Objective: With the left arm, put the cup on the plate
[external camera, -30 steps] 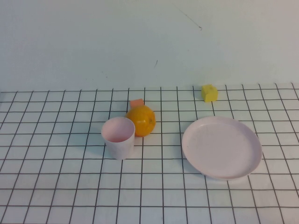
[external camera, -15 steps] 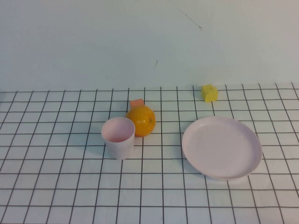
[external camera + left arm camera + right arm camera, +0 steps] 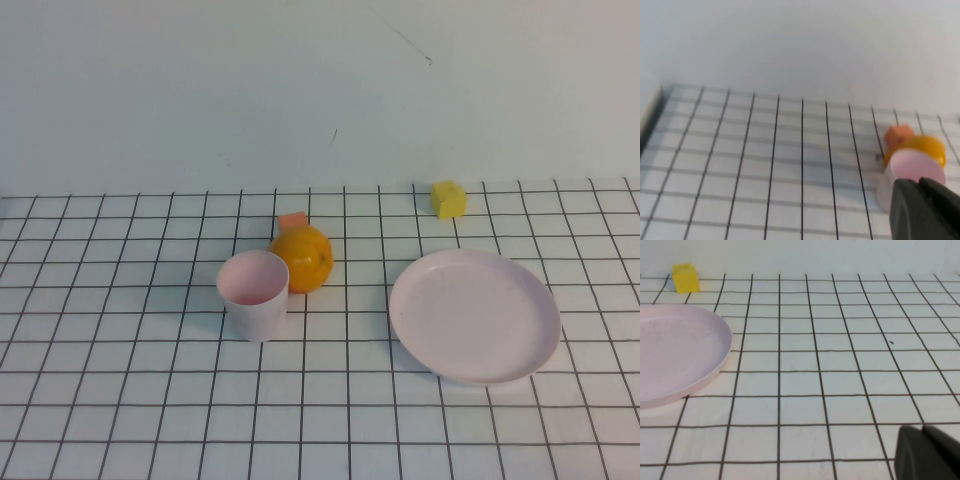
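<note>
1. Pale pink cup (image 3: 254,294) upright on the gridded table (image 3: 120,400), left of centre, mouth open upward, untouched by any gripper.
2. Touching or just beside its far right side, an orange fruit (image 3: 302,258); behind that fruit, a small orange block (image 3: 292,220).
3. Well apart to the right, the round pale pink plate (image 3: 474,315), lying flat with nothing on it.
4. Beyond the plate, near the back wall, a yellow cube (image 3: 449,198).
5. Left gripper (image 3: 925,210) only a dark corner in the left wrist view, short of the cup; open or closed: cannot tell.
6. Right gripper (image 3: 927,452) likewise a dark corner in the right wrist view, low over bare grid, away from the plate; state: cannot tell.
</note>
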Controlling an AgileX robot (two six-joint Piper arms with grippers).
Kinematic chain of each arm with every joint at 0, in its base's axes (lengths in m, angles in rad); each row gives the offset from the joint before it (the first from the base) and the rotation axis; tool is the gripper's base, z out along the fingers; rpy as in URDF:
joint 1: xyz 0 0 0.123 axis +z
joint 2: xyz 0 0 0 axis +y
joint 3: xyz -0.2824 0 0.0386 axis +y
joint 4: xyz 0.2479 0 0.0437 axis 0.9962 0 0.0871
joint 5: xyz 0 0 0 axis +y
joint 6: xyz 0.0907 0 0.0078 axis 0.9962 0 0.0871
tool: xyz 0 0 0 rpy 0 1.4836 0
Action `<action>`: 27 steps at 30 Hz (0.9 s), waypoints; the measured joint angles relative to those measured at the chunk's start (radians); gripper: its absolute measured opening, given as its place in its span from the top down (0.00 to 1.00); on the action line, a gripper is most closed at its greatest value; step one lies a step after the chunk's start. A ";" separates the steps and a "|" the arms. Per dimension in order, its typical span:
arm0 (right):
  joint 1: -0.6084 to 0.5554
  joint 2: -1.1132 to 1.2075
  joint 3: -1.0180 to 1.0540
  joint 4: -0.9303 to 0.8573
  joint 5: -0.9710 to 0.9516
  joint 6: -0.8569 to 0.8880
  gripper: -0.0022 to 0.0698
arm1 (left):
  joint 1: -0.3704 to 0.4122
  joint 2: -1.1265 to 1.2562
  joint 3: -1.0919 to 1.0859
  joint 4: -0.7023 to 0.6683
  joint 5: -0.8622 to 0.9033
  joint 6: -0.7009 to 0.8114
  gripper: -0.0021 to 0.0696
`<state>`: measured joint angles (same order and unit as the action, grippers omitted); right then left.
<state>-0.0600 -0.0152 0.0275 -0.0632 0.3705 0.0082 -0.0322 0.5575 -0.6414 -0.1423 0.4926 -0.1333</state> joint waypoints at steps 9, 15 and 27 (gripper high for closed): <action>0.000 0.000 0.000 0.000 0.000 0.000 0.97 | 0.000 0.458 -0.268 -0.216 0.264 0.251 0.97; 0.000 0.000 0.000 0.000 0.000 0.000 0.97 | -0.010 0.750 -0.480 -0.321 0.422 0.426 0.67; 0.000 0.000 0.000 0.000 0.000 0.000 0.97 | -0.210 1.198 -0.873 -0.124 0.541 0.382 0.20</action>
<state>-0.0600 -0.0152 0.0275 -0.0632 0.3705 0.0082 -0.2419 1.7560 -1.5146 -0.2665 1.0338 0.2489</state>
